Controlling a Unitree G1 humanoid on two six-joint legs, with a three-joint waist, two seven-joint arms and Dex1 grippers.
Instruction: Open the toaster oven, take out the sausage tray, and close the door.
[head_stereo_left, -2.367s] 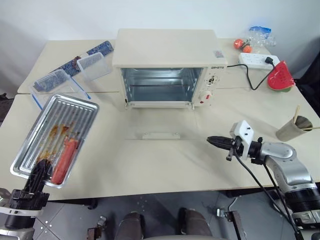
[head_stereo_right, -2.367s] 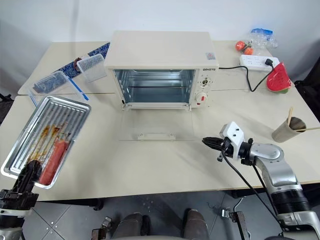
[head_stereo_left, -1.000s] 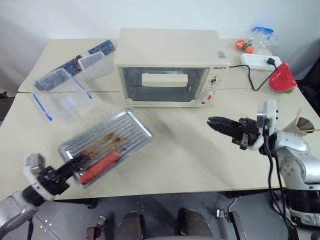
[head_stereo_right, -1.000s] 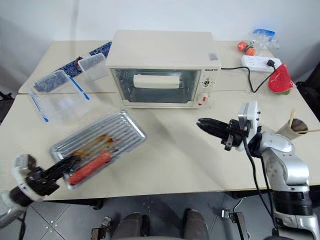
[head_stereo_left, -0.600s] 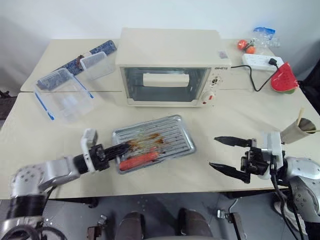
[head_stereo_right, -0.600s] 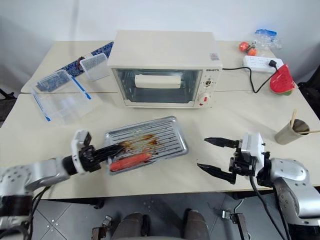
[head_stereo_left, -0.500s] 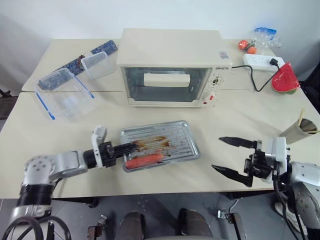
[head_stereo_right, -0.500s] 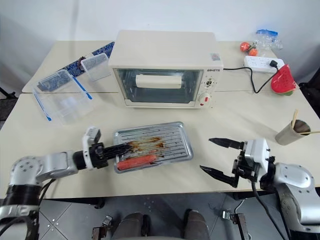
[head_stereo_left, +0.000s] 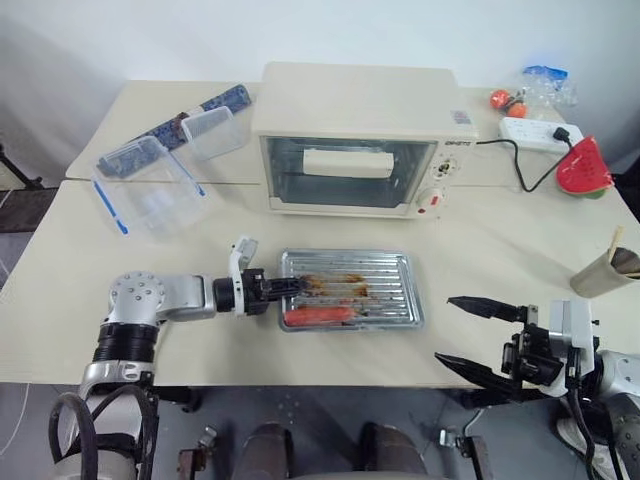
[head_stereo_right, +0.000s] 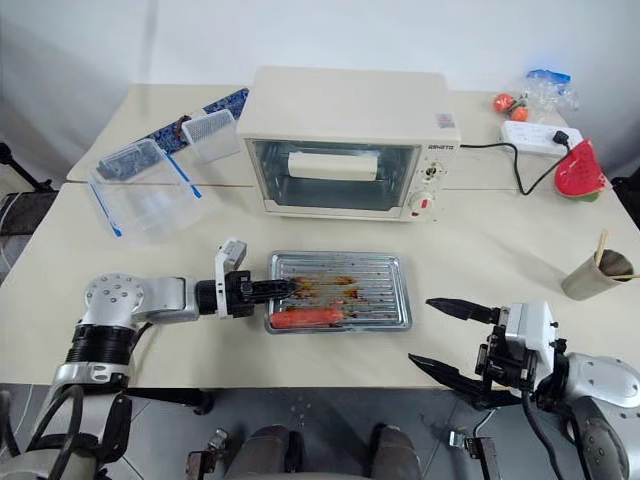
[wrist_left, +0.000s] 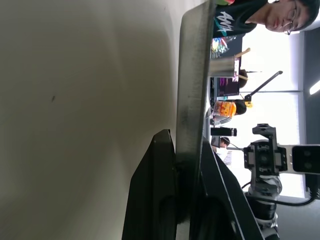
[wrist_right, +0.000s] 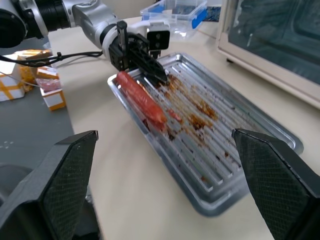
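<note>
The cream toaster oven (head_stereo_left: 355, 100) stands at the back middle of the table. Its glass door (head_stereo_left: 345, 180) is shut, with the bar handle (head_stereo_left: 345, 162) up. The silver sausage tray (head_stereo_left: 375, 288) is held just above the table in front of the oven, stained brown, with one red sausage (head_stereo_left: 318, 316) along its near edge. My left gripper (head_stereo_left: 290, 288) is shut on the tray's left rim (wrist_left: 192, 75), also seen in the right wrist view (wrist_right: 145, 60). My right gripper (head_stereo_left: 445, 330) hangs wide open to the right of the tray, by the table's front edge, holding nothing.
Clear plastic containers (head_stereo_left: 150, 190) and a blue patterned strip (head_stereo_left: 215, 100) lie at the back left. At the right are a power strip (head_stereo_left: 540, 135) with a cord, a watermelon slice (head_stereo_left: 585, 168) and a paper cup (head_stereo_left: 608, 272). A person (wrist_left: 260, 15) is off to the right of the table.
The oven door, open in the earliest frames, is shut. My left gripper has swung the tray from the left edge to the middle. My right gripper has opened wide and pulled back.
</note>
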